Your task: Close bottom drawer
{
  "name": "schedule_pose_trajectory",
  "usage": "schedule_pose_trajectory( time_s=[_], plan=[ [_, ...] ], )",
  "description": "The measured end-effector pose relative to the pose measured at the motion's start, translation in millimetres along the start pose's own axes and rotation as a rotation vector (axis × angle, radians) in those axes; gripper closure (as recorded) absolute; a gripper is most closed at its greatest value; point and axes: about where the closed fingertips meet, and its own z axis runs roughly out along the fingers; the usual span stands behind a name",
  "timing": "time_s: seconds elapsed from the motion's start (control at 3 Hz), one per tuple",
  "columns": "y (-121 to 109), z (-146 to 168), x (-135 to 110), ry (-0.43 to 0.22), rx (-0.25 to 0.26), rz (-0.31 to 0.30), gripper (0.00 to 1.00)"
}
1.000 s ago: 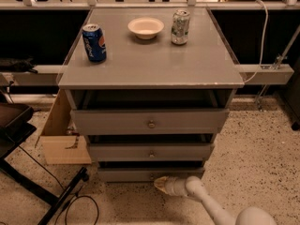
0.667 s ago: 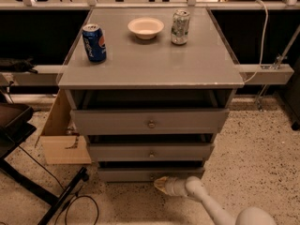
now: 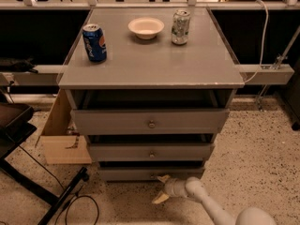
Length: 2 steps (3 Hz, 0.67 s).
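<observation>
my gripper (image 3: 161, 188), fingers spread apart, low at the foot of the cabinet (image 3: 150, 67); upper fingertip seemingly touching the bottom drawer (image 3: 126, 174), lowest of three fronts.

The one camera looks down from above and in front, facing the cabinet (image 3: 150, 122) closely: tabletop (image 3: 154, 62) far, floor (image 3: 262, 139) near. The arm (image 3: 208, 204) enters at the near right, its hand (image 3: 161, 188), fingers spread, just before the bottom drawer (image 3: 131, 174).

Slim grey bottom drawer (image 3: 126, 174), gripper (image 3: 161, 189) at its front.
</observation>
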Motion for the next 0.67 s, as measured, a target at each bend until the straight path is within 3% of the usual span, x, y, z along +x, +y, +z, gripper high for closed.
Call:
schedule_pose_trajectory(
  time_s=[0.33, 0.67],
  plan=[
    [0.0, 0.0, 0.0, 0.0, 0.0, 0.0, 0.19],
    [9.2, -16.6, 5.6, 0.042, 0.0, -0.014, 0.5]
  ],
)
